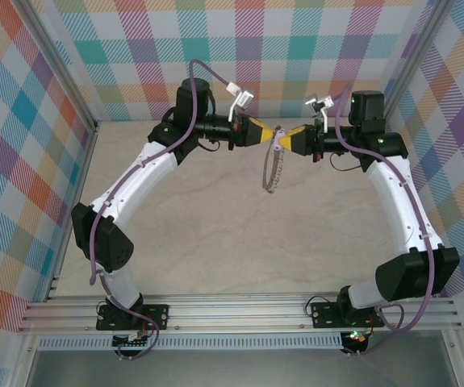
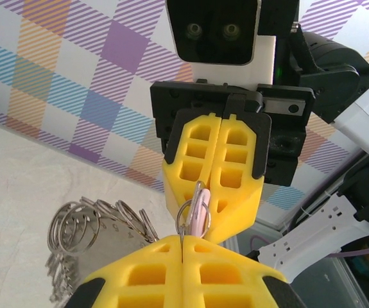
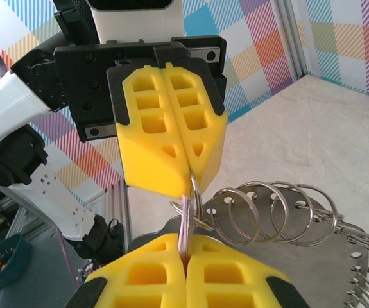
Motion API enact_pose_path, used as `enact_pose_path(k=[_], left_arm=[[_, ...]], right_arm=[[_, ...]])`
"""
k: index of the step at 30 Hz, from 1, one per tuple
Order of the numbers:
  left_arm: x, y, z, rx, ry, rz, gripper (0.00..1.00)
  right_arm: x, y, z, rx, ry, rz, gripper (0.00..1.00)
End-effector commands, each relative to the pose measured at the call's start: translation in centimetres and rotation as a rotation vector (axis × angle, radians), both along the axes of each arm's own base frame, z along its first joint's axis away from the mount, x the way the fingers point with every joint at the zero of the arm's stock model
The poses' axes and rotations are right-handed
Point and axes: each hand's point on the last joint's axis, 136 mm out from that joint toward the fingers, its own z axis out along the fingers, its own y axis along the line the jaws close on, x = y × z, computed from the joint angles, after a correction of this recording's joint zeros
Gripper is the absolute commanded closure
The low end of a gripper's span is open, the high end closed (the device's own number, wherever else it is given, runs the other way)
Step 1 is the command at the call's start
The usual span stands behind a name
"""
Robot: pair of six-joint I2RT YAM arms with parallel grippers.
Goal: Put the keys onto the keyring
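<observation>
Both grippers meet tip to tip high above the back of the table. My left gripper (image 1: 265, 135) (image 2: 183, 242) is shut on one small loop of the keyring (image 1: 273, 169) (image 2: 85, 224) (image 3: 280, 212), a silver ring with wire loops round its rim, which hangs below the two grippers. My right gripper (image 1: 286, 139) (image 3: 185, 242) is shut on the key (image 2: 200, 215) (image 3: 185, 218), which is tiny with a pale lilac head. The key sits right at the pinched loop, and in the left wrist view its head overlaps that loop. Its blade is hidden between the yellow pads.
The pale marbled table (image 1: 240, 234) lies well below the grippers. Plaid walls with metal frame posts (image 1: 62, 72) close in the left, back and right. An aluminium rail (image 1: 240, 310) carries the arm bases at the near edge.
</observation>
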Motion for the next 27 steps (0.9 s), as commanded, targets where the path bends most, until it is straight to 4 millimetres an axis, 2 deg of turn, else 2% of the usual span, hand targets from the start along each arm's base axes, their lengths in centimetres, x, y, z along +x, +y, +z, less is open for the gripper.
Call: enact_pose_path(k=[1,6,12,27], left_arm=[[-0.5,0.9,2.7,-0.037,-0.078,0.03,1.0],[0.1,0.9,3.3,-0.053,-0.087,0.07,1.0],[0.3,0.8,3.7,-0.064,-0.089,0.076,1.0],[0.7,0.5,3.4,-0.071,-0.072,0.072,1.0]], right_arm=[[-0.3,-0.4,0.5,0.009,-0.039,0.013,1.0],[-0.7,-0.7,-1.0,0.013,-0.003,0.003,1.0],[-1.0,-0.6,-1.5,0.031,0.019,0.018,1.0],[-1.4,0.0,-0.1,0.1,0.033,0.083,1.0]])
